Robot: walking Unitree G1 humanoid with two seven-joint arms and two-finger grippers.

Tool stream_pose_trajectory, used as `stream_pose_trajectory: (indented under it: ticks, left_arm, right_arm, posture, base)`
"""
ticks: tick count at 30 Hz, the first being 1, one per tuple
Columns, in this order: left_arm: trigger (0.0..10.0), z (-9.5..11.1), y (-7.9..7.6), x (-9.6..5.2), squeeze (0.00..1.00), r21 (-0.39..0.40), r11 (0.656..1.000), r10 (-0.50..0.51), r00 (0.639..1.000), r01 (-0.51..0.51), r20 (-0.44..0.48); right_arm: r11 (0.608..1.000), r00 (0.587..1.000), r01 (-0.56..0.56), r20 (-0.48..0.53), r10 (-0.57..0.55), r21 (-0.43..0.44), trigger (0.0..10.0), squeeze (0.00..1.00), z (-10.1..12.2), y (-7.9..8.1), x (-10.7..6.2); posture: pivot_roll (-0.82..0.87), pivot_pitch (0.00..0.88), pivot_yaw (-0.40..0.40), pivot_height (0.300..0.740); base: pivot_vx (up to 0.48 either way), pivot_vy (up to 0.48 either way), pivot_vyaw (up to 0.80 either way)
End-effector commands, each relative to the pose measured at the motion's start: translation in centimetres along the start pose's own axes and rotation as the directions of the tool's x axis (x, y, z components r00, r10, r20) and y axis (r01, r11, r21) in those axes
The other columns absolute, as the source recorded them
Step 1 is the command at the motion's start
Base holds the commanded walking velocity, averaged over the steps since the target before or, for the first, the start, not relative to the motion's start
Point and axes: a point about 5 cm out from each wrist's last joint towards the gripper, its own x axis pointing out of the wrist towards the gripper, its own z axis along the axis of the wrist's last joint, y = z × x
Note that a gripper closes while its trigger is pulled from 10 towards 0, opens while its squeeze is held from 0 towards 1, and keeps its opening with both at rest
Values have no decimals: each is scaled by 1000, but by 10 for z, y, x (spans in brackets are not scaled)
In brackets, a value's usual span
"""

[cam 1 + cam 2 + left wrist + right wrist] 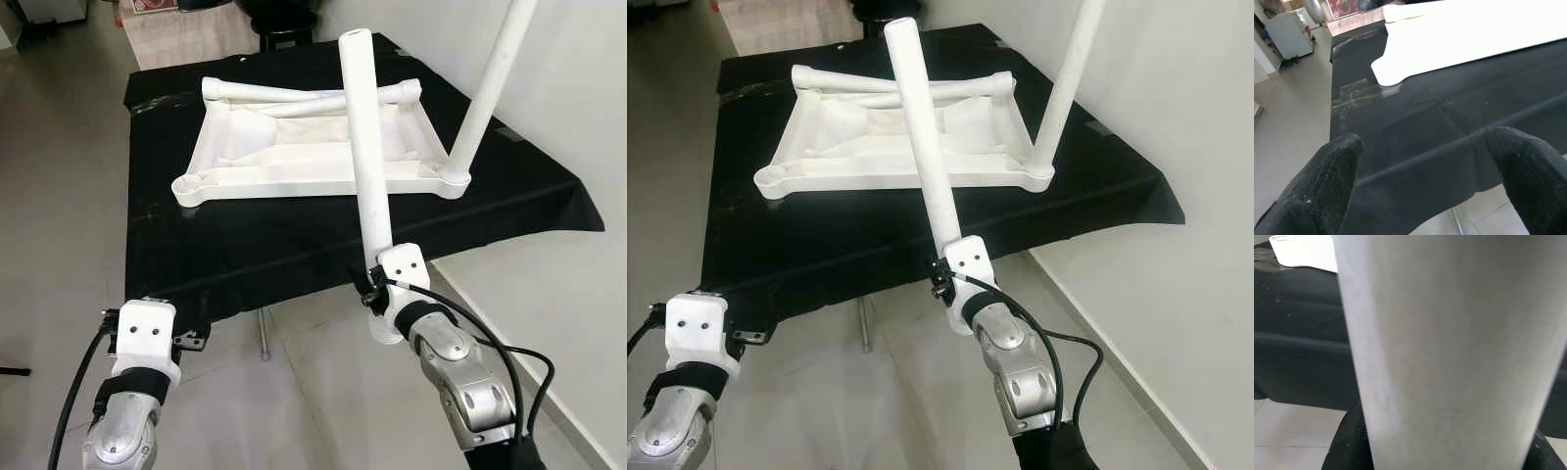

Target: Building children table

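Right tool (377, 284) pinching loose white leg (364, 147) near lower end, leg slanting up over upturned tabletop (294, 176) on black-draped surface (245, 245). Left tool (1425, 161) spread, empty, hovering at surface's near edge. One leg (490, 88) already standing in near right corner socket. We judge risk: low grip lets long leg swing, knock the seated leg or miss near left socket (188, 188).

Both eye views are evenly lit, bright and sharp, with no motion blur. The white tabletop (294, 147) is near overexposure; in the left wrist view it blows out completely. Faint glare marks the black cloth (1415, 142) at taped patches. The held leg (1449, 347) is blurred and out of focus in the right wrist view.
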Motion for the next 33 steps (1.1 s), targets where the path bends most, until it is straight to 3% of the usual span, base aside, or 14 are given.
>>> stream_pose_trajectory:
  ticks: [1, 6, 12, 15, 17, 19, 22, 23, 26, 27, 28, 33]
  left_arm:
    - [10000, -1, -9, -3, 0, -141, 989, 41, 996, -52, -78]
    - [10000, 0, -4, 0, 0, -114, 989, 86, 993, -95, -76]
    - [10000, 3, -6, 2, 0, -96, 994, 55, 997, -60, -57]
    - [10000, 12, -6, 6, 0, -114, 993, 26, 1000, -27, -6]
    - [10000, 14, -6, 7, 0, -133, 991, 28, 1000, -27, 5]
    - [10000, 17, -5, 9, 0, -120, 992, 28, 1000, -27, 7]
    - [10000, 20, 0, 12, 0, -16, 996, 89, 996, -88, 25]
    - [10000, 20, 0, 12, 0, -16, 996, 89, 996, -88, 25]
    - [10000, 18, -4, 12, 0, -35, 998, 52, 999, -52, 16]
    - [10000, 17, -14, 9, 0, -83, 995, -56, 998, 58, 25]
    - [10000, 15, -18, 7, 0, -91, 992, -82, 996, 84, 27]
    - [10000, 11, -22, 0, 0, -62, 993, -95, 995, 96, 29]
  right_arm:
    - [979, 975, -190, 105, 196, -69, 10000, 0, 21, 45, 4]
    - [981, 976, -190, 106, 192, -33, 10000, 0, 21, 42, 6]
    - [982, 974, -189, 130, 187, 2, 10000, 0, 24, 40, 5]
    - [970, 962, -220, 187, 198, 105, 10000, 0, 31, 32, 5]
    - [965, 957, -232, 206, 203, 126, 10000, 0, 34, 30, 6]
    - [960, 953, -241, 223, 205, 144, 10000, 0, 37, 26, 8]
    - [949, 928, -297, 267, 259, 109, 10000, 0, 49, 26, 19]
    - [949, 928, -297, 267, 259, 109, 10000, 0, 49, 26, 19]
    - [947, 926, -303, 270, 265, 110, 10000, 0, 50, 28, 21]
    - [938, 921, -321, 277, 275, 135, 10000, 0, 50, 35, 26]
    - [934, 921, -328, 270, 282, 144, 10000, 0, 48, 41, 29]
    - [934, 929, -319, 248, 275, 158, 10000, 0, 43, 47, 34]
  posture:
    - [-52, 49, 35, 740]
    - [-40, 58, 44, 740]
    - [-45, 59, 45, 740]
    - [-36, 57, 45, 740]
    - [-34, 58, 44, 740]
    - [-32, 57, 43, 740]
    - [-21, 56, 42, 740]
    - [-21, 56, 42, 740]
    - [-10, 53, 37, 740]
    - [-6, 52, 35, 740]
    - [3, 53, 30, 740]
    - [10, 49, 25, 740]
  base:
    - [0, 0, 0]
    - [0, 0, 0]
    - [0, 0, 0]
    - [0, 0, 0]
    - [0, 0, 0]
    - [0, 0, 0]
    - [0, 0, 533]
    - [0, 0, 800]
    - [0, 0, 800]
    - [0, 0, 800]
    - [0, 0, 800]
    - [0, 0, 795]
